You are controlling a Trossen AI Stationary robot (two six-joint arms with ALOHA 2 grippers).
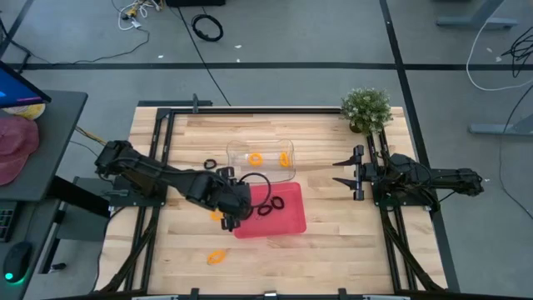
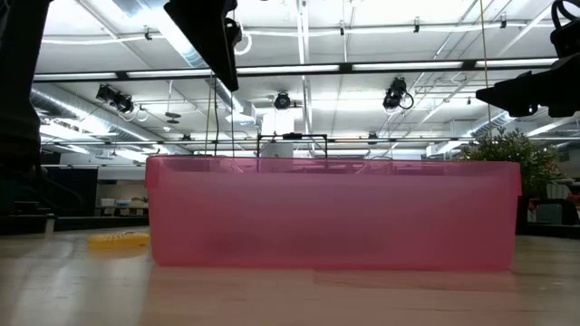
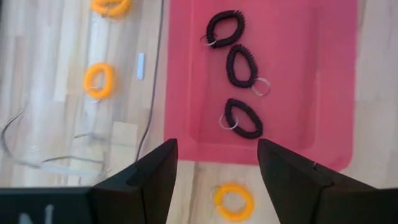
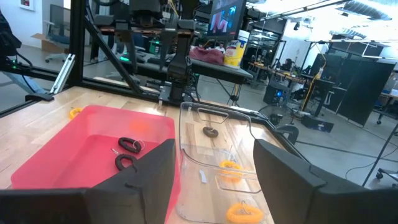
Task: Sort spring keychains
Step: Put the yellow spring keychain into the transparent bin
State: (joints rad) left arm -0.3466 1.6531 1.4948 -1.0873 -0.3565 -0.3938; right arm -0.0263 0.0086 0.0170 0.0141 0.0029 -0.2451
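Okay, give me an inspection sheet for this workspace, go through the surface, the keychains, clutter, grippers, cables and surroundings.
Surface: wooden table.
Job's things: three black keychains in the pink tray; two orange keychains in the clear tray; orange ones loose at and; a black one loose beside the clear tray.
Clutter: potted plant at a table corner.
Grippers: left gripper open at the pink tray's edge; right gripper open, waiting aside.
Cables: black cable coil on the floor.
Surroundings: lab room with desks and screens.

Three keychains (image 3: 239, 65) in near tray (image 3: 323, 81) — two others (image 1: 286, 158) in far tray (image 1: 237, 152).
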